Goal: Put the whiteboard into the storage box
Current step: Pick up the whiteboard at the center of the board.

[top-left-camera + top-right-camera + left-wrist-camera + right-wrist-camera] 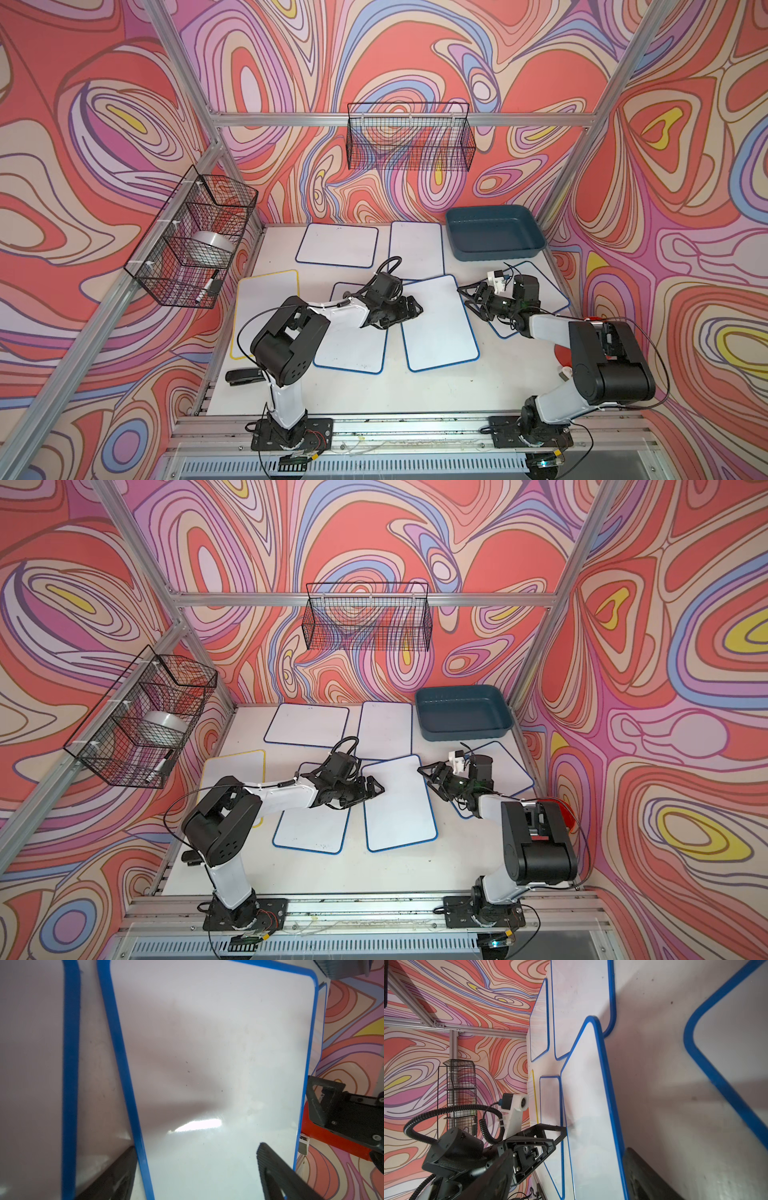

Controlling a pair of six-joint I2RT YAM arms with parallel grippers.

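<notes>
Six boards (338, 245) are spread out on the table (374, 395), and the middle one, a blue-rimmed whiteboard (440, 328), is bracketed by both grippers. The left gripper (417, 309) is parked at one long edge with its fingers (270, 1167) held wide apart, and the blue rim is seen running between them in the left wrist view. The right gripper (464, 298) is set at the opposite edge, jaws spread too, not closed on it. The whiteboard's far corner is laid over another board. The box (498, 252) is sat beyond the right gripper, away from the arm bases, well apart from it.
</notes>
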